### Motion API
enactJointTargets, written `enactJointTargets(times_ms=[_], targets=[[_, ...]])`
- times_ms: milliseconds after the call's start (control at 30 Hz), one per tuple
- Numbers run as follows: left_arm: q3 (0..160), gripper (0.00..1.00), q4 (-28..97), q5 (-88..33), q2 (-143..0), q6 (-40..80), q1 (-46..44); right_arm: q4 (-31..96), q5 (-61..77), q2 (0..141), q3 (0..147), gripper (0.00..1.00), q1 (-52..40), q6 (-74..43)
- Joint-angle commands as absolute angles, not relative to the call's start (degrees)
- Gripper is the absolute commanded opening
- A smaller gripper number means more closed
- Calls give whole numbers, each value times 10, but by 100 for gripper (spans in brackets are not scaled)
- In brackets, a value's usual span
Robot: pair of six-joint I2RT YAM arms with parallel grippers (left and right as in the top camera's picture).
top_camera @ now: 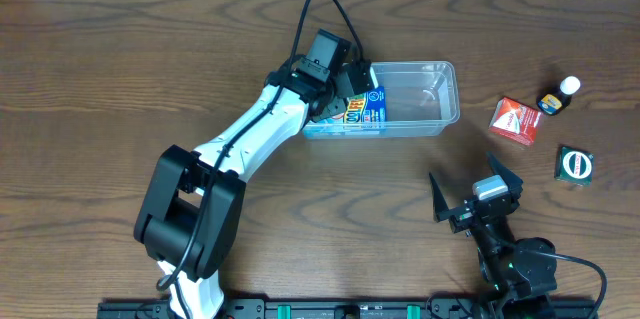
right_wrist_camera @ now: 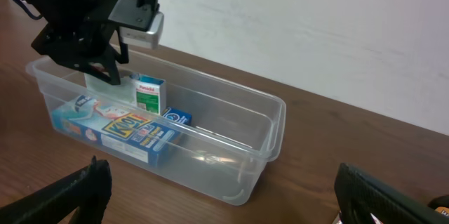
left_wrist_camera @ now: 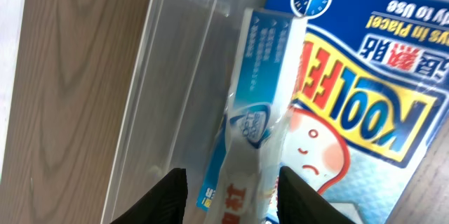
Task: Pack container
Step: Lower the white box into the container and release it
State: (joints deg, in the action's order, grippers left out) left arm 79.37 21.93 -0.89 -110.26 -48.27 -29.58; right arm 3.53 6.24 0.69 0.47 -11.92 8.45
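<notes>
- Now left gripper (left_wrist_camera: pixel 235 196): jaws apart, straddling slim white-blue box (left_wrist_camera: pixel 256 112); probably not touching it, hard to tell.
- Container (top_camera: pixel 440 109) directly beneath it.
- Right gripper (right_wrist_camera: pixel 224 203): jaws wide apart, container well ahead.

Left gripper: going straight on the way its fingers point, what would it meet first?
Probably the narrow white-and-blue box, on edge between the fingers of the left gripper inside the container; how far off is unclear.

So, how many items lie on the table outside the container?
3, all right of the container: a red box, a small bottle, a round green item. More may be hidden.
</notes>
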Motion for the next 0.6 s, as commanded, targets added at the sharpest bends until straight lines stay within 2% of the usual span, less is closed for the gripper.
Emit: enactJointTargets(times_ms=[0,133,233,333,567], targets=[[798,42,223,-9,-1111,-484,-292,36,67,4,3,99,-121,93],[798,39,232,-9,-1111,-484,-293,36,67,4,3,99,-121,93],[798,24,238,-8,-1107,-484,-293,36,67,4,3,99,-121,93],[798,13,242,-8,-1096,-484,-293,36,67,4,3,99,-121,93],[798,12,250,-9,-1066,-476,-293,36,67,4,3,99,-121,93]])
